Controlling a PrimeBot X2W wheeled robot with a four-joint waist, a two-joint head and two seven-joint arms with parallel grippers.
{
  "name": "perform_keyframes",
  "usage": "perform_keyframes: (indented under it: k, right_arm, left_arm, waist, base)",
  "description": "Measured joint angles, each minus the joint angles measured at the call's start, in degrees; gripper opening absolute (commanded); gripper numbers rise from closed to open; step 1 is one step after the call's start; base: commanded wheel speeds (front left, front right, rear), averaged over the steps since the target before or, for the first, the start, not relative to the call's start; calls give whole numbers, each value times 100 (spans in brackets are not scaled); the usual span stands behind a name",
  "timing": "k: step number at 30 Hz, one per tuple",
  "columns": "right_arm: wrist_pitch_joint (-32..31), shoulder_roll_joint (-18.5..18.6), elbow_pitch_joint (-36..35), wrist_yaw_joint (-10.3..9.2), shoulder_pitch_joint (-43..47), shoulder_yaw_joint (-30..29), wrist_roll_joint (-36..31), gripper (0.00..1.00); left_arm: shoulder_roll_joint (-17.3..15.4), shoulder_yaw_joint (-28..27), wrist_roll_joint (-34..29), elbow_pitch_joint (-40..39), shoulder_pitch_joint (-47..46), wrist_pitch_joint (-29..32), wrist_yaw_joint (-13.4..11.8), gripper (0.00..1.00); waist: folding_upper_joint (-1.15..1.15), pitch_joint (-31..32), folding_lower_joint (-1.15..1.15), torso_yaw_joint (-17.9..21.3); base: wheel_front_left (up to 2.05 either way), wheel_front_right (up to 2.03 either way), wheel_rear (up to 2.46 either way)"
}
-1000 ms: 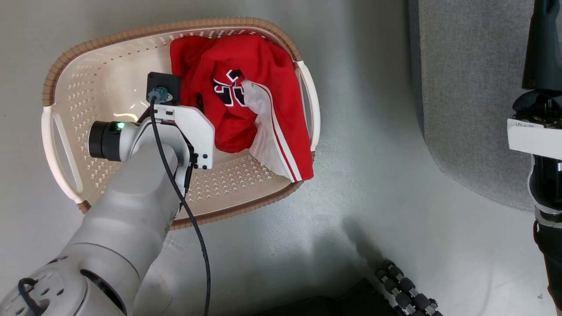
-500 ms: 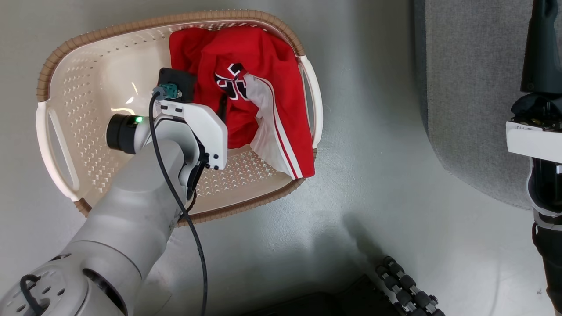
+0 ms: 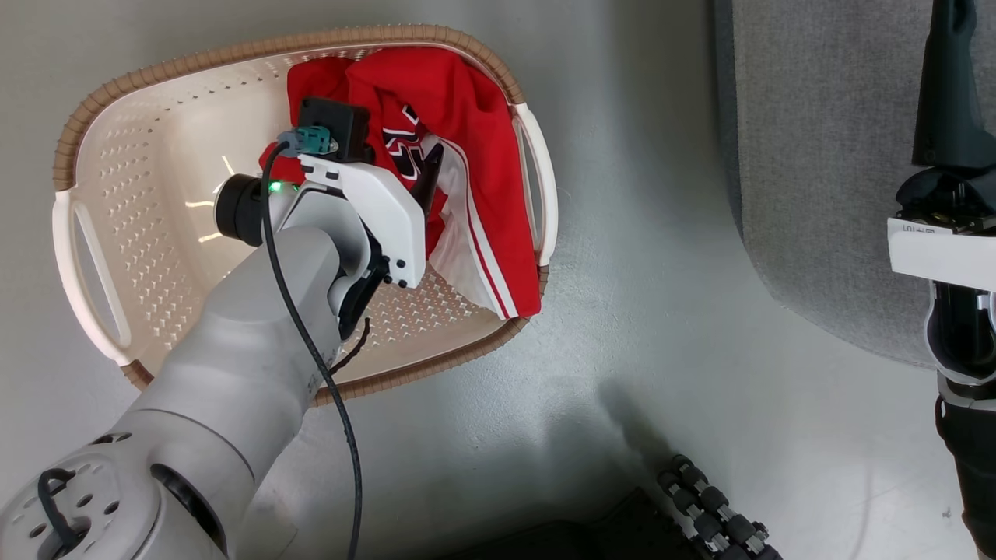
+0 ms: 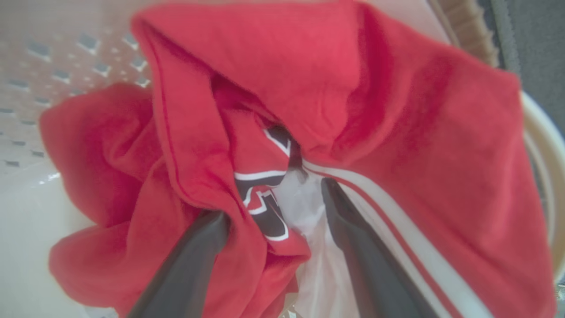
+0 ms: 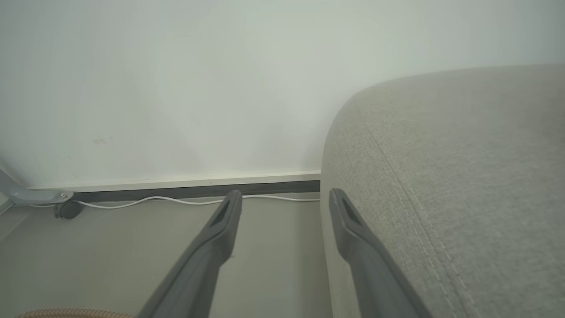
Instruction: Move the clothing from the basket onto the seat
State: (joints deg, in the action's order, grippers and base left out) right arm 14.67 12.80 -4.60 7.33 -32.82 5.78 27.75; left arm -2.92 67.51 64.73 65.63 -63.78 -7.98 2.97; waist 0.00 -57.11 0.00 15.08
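Observation:
The clothing (image 3: 475,117), bright red with white stripes and a number print, lies bunched in the right half of the cream basket (image 3: 194,58) and drapes over its right rim. My left gripper (image 3: 416,171) points down into the pile. Seen from the left wrist, the left gripper (image 4: 274,199) is open, its two fingers pressed into the clothing (image 4: 397,132) on either side of a fold with the print. My right gripper (image 3: 945,78) hangs at the far right over the grey seat (image 3: 817,155). The right wrist view shows it (image 5: 286,195) open and empty beside the seat (image 5: 463,176).
The basket stands on a pale floor, left of the seat. My wheeled base with black rollers (image 3: 712,505) is at the bottom. A white cable (image 5: 176,201) runs along the wall's skirting. The basket's brown rim (image 5: 66,313) peeks in at the right wrist view's lower left.
My left arm has swung right across the basket and its fingers have sunk into the red clothing. The head camera has shifted slightly. The right arm has kept its place.

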Motion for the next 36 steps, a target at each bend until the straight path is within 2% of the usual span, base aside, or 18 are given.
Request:
perform_keyframes:
  k: [2, 3, 4, 5, 15, 29, 36]
  right_arm:
    - [0, -1, 7, 0, 0, 0, 0, 100]
    - [0, -2, 11, 0, 0, 0, 0, 100]
    - [0, -3, 14, 0, -1, -1, 0, 100]
    - [0, -5, 18, 0, -1, -3, 0, 100]
    - [0, -7, 103, 0, -17, -126, 4, 100]
    - [0, 98, 361, 0, 32, -163, -56, 100]
    - [0, 199, 597, 0, 260, -82, -163, 100]
  left_arm:
    - [0, 48, 51, 0, -2, 0, -7, 100]
    - [-1, 70, 75, -1, -2, -2, -31, 91]
    - [-1, 87, 126, -2, -2, -3, -53, 41]
    - [-2, 109, 181, -2, -2, -8, -53, 0]
    - [-8, 274, 307, 12, 10, -336, -46, 0]
    - [-1, 390, 498, -299, 649, -624, 7, 0]
    - [18, -240, 69, -746, 1089, -625, -29, 0]
  waist:
    - [0, 8, 0, 7]
    - [0, 13, 0, 9]
    - [0, 18, 0, 10]
    - [0, 25, 0, 12]
    - [0, 190, 0, -16]
    - [0, 1129, 0, -247]
    - [0, 1804, 0, -452]
  base:
    - [0, 0, 0]
    - [0, 0, 0]
    - [0, 0, 0]
    - [0, 0, 0]
    - [0, 0, 0]
    - [0, 0, 0]
    - [0, 0, 0]
